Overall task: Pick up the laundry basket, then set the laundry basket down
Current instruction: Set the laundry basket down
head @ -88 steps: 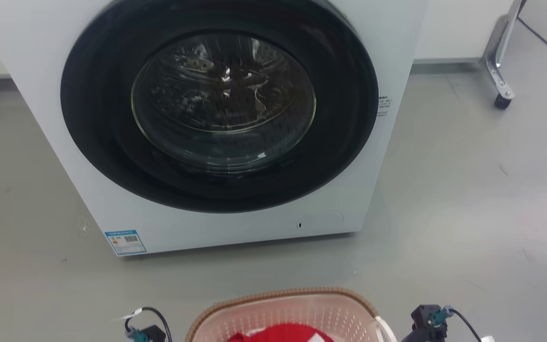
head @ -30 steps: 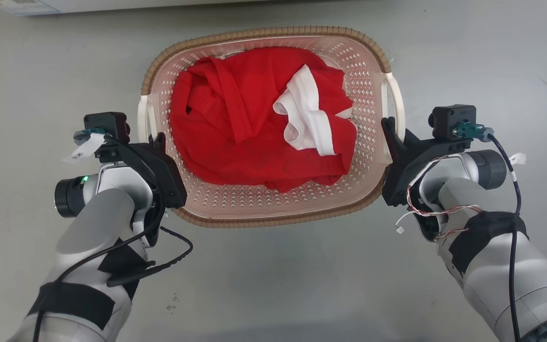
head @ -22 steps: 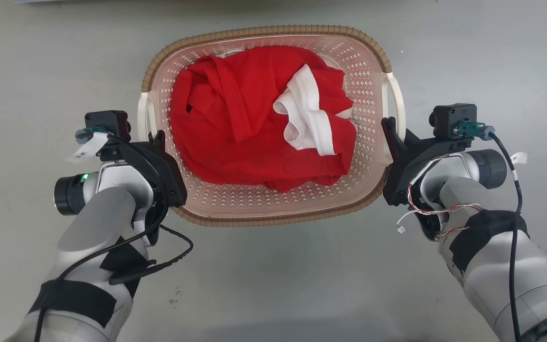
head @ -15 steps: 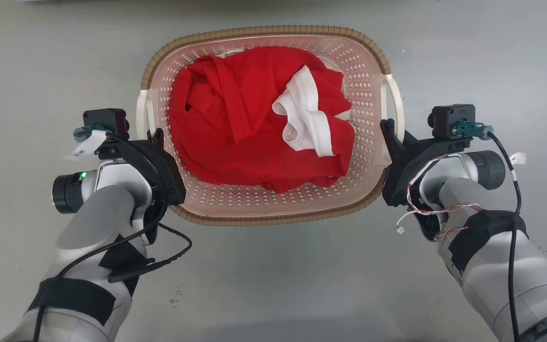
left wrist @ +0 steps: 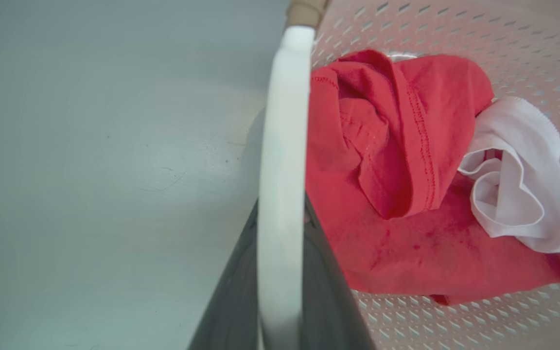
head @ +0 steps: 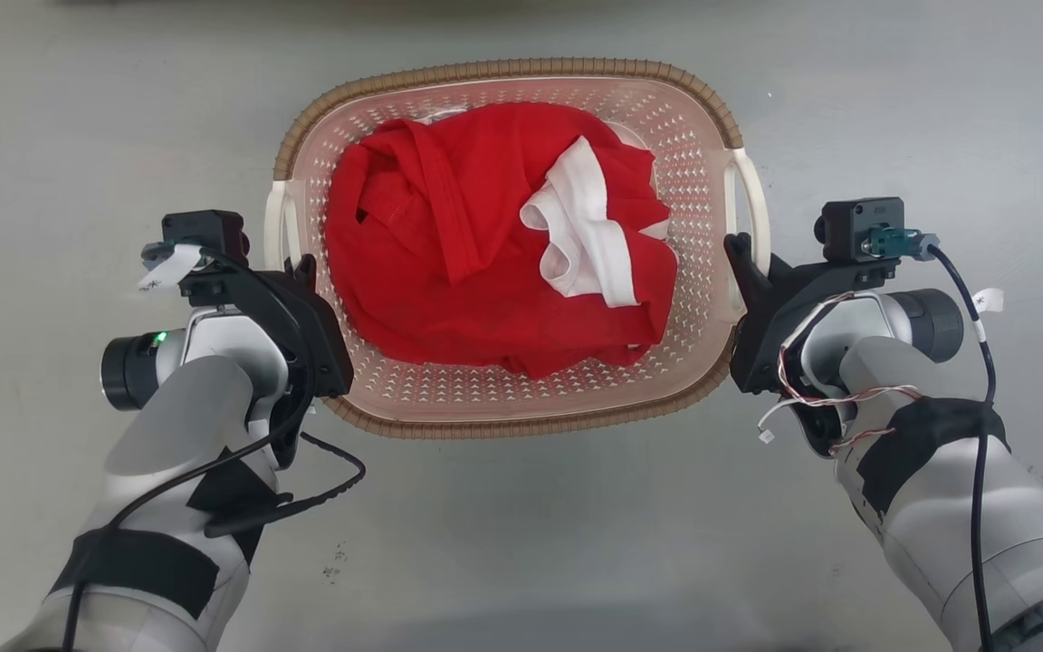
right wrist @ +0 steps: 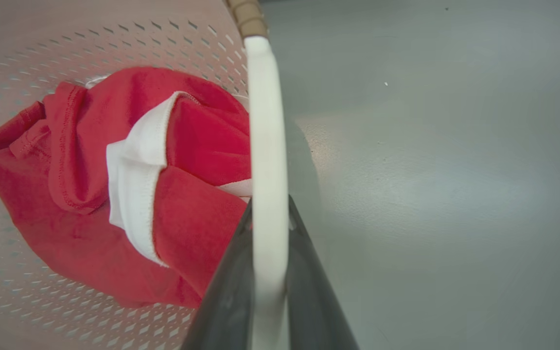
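The laundry basket (head: 503,71) is pale pink perforated plastic with a brown woven-look rim, and lies in the middle of the head view. It holds a red garment (head: 449,254) and a white garment (head: 585,231). My left gripper (head: 302,270) is shut on the basket's white left handle (head: 274,222). In the left wrist view that handle (left wrist: 282,160) runs between the dark fingers (left wrist: 231,301). My right gripper (head: 739,258) is shut on the white right handle (head: 752,204). The right wrist view shows the handle (right wrist: 265,146) pinched between the fingers (right wrist: 309,301). Whether the basket touches the floor I cannot tell.
Grey floor (head: 920,109) surrounds the basket on every side, with small dark specks (head: 333,570) near my left forearm. A loose black cable (head: 331,489) loops off the left arm just below the basket's front rim.
The camera swung down from the washing machine to the basket. Over the last second the basket with its laundry slid slightly downward in the picture. Both grippers stay shut on the handles.
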Controlling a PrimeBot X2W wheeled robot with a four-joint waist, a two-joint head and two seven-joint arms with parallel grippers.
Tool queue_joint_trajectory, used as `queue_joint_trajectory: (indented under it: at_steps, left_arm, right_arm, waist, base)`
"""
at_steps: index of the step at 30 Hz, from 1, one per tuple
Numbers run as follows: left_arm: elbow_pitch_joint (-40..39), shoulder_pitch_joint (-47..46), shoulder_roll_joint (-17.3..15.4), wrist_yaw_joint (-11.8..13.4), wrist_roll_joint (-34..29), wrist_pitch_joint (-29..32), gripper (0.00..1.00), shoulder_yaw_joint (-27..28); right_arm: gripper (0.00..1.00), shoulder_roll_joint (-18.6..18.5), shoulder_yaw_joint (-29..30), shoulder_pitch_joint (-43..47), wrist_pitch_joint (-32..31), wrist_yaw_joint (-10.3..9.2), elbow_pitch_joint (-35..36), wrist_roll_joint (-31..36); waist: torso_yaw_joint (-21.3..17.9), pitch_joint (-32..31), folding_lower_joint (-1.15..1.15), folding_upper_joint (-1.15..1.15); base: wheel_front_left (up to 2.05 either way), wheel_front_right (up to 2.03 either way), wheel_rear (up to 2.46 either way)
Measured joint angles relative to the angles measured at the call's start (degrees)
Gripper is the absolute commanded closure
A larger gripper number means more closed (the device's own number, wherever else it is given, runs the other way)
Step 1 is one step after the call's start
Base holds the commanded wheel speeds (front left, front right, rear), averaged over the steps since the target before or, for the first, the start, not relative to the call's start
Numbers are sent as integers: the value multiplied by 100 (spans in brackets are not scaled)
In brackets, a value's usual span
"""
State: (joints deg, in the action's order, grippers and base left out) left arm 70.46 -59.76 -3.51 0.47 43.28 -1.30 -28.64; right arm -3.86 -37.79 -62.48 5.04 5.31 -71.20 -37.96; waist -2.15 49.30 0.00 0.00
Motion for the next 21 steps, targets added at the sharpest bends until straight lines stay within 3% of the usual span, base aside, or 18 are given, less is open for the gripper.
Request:
queue_joint_trajectory:
  at_steps: [21]
  left_arm:
    - [98,-188,21,-48,1,64,100,1]
  right_arm:
    - [100,-41,21,-157,-57,77,-40,-92]
  waist:
    - [18,243,-1,-2]
  base:
    - [0,0,0]
